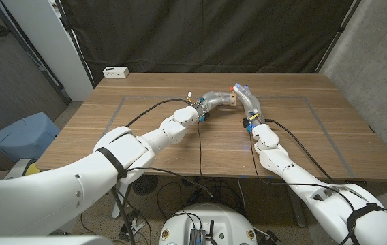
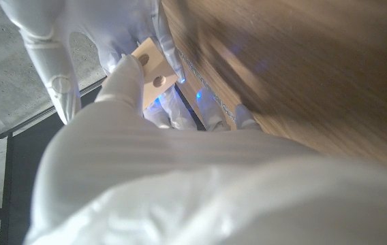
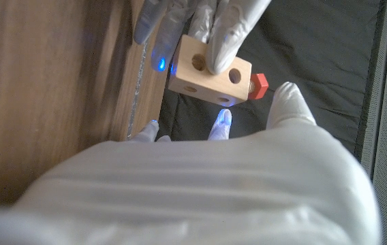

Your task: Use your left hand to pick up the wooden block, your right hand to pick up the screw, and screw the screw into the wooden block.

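The wooden block (image 3: 207, 75) is a light cube with round holes, held up above the table's far middle. My left hand (image 1: 214, 102) grips it from the side, and its fingers (image 3: 231, 27) press on the side faces. A screw with a red head (image 3: 259, 85) sticks out of one side of the block. My right hand (image 1: 243, 94) is close against the block (image 1: 233, 99), with one finger (image 3: 287, 102) right beside the red head. That hand is not pinching the screw. The left wrist view shows the block (image 2: 154, 64) behind my left hand's finger (image 2: 125, 75).
The wooden table (image 1: 302, 143) bears a faint rectangular outline around its middle. A small white box (image 1: 116, 71) sits at its far left corner. A blue bin (image 1: 23, 136) stands on the floor left of the table. Black curtain hangs behind.
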`<action>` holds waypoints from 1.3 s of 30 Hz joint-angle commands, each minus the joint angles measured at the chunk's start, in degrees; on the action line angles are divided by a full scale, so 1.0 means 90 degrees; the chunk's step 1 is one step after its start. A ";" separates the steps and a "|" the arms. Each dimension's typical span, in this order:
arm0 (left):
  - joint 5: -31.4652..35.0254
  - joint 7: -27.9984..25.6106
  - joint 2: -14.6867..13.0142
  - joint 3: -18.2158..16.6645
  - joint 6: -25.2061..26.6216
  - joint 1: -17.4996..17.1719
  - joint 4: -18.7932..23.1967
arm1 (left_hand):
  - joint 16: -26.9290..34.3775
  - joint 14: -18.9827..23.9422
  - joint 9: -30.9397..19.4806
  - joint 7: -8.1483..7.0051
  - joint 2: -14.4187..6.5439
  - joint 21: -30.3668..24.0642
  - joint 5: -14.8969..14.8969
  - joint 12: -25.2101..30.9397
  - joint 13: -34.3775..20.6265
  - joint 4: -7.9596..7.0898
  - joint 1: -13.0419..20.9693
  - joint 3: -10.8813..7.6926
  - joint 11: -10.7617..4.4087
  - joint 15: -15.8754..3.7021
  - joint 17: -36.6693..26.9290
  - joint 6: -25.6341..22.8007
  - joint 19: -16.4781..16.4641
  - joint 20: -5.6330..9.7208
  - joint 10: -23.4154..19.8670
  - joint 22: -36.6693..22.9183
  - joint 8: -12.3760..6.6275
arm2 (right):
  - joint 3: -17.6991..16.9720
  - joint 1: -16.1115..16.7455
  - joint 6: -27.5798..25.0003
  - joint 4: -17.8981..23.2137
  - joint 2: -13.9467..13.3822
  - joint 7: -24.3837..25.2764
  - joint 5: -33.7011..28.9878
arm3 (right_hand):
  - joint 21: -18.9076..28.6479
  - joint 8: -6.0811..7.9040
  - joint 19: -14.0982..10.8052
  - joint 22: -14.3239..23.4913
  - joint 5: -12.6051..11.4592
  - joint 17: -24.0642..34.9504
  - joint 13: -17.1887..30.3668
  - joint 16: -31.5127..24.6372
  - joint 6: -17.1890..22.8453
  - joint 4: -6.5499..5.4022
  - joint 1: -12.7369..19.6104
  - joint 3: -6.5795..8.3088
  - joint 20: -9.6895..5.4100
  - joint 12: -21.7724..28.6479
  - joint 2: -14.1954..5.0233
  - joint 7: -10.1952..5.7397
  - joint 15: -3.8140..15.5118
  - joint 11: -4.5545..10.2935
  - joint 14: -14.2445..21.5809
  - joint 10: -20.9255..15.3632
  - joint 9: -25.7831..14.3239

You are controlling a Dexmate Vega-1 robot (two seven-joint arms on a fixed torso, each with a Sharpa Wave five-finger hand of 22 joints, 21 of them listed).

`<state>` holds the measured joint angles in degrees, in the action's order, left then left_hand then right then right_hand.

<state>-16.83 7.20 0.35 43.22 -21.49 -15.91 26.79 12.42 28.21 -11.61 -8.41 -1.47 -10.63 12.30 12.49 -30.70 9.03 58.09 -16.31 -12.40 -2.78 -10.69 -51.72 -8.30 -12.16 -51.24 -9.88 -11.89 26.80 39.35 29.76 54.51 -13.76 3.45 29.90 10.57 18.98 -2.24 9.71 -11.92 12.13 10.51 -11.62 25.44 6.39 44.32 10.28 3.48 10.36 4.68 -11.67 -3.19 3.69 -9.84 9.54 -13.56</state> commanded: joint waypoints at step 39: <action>0.0559 -0.0280 -0.1134 0.0194 0.1085 -0.0471 0.2271 | -0.0042 -0.0015 -0.0020 0.0004 -0.0177 -0.0043 0.0033 0.0031 -0.0029 -0.0045 -0.0150 -0.0001 0.0004 -0.0192 0.0002 -0.0105 0.0041 0.0000 -0.0061 -0.0019 -0.0040 | 0.0080 0.0325 -0.1821 0.2421 -0.1985 0.0199 -0.1026 | 0.0027 -0.0209 0.0233 0.0035 -0.0013 0.0014 0.0050 0.0013 -0.0337 -0.0077 -0.0320 -0.0079 0.0088 0.0056 -0.0063 0.0325 -0.0219 -0.0300 -0.0554 0.0353 0.0045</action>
<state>-13.47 5.30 -6.87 44.40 -14.61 -19.44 41.77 12.08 28.21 -11.60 -8.42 -1.46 -10.63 12.32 12.54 -30.71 9.03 58.08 -16.32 -12.30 -2.78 -10.68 -51.74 -8.30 -12.16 -51.12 -9.88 -11.91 27.38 42.23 17.35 72.18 -27.80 4.88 23.07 10.57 17.04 -0.19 9.71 -11.92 12.12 10.80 -11.62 22.30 5.76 41.85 9.65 4.10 10.61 4.14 -9.30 -4.62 1.51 -9.83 9.83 -13.03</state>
